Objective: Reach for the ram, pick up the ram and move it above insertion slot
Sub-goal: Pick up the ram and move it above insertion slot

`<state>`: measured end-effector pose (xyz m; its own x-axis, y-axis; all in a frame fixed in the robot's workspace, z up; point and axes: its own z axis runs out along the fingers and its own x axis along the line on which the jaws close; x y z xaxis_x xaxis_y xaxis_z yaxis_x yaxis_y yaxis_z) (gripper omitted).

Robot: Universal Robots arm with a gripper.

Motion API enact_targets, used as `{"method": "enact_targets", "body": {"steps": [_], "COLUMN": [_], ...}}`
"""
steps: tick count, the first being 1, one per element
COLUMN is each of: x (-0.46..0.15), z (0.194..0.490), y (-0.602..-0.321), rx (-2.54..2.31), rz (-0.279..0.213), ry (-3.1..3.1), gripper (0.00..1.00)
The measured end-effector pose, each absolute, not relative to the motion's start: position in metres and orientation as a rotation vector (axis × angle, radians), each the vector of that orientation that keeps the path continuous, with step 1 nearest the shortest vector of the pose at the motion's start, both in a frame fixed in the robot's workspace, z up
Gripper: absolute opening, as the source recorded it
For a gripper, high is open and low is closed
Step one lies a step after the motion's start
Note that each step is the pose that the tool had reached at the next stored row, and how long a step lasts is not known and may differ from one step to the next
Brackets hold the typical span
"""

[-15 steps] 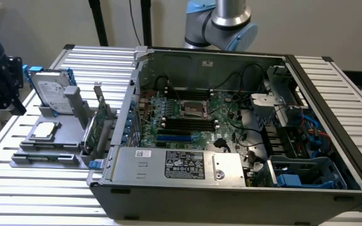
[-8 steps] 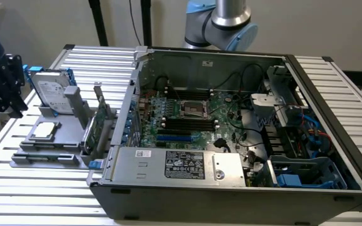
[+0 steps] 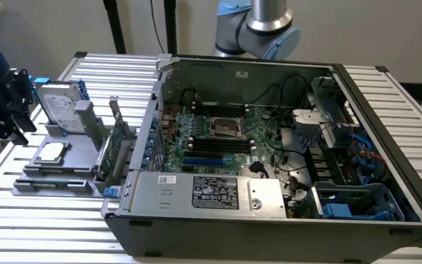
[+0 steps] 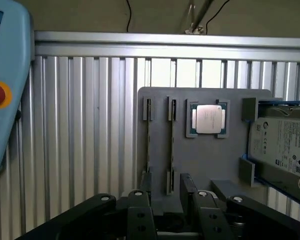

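Wrist view: the black 2-fingered gripper (image 4: 166,182) sits nearest, its jaws spread apart and grasping nothing. Just beyond its fingertips lies the flat grey plastic holder (image 4: 210,165). The ram (image 4: 170,145), a long, thin green circuit-board stick seen edge-on, stands in 1 of the holder's 2 narrow slots. It lines up with the gap between the jaws but is apart from them. Whether the holder's other slot is filled I cannot tell. Farther along the holder, a square silver processor (image 4: 208,119) lies flat in its recess. Beyond that, a silver hard drive with blue rails (image 4: 285,145) sits at the holder's edge. Under the holder runs the ribbed aluminium table (image 4: 90,125).

I judge the reach to be the step in hand, since the stick is not yet gripped. Taking so thin a board calls for 1 finger on each flat face, square to its length, low enough to catch the edge without fouling the holder's slot walls.
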<state>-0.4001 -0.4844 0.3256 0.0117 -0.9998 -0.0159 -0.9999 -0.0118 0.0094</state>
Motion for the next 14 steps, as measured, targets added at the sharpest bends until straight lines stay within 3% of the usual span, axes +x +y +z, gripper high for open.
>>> {"method": "enact_targets", "body": {"steps": [14], "x": [-0.400], "z": [0.300], "y": [-0.493], "rx": [-2.231], "rz": [0.028], "ry": [2.205], "gripper": [0.36]}}
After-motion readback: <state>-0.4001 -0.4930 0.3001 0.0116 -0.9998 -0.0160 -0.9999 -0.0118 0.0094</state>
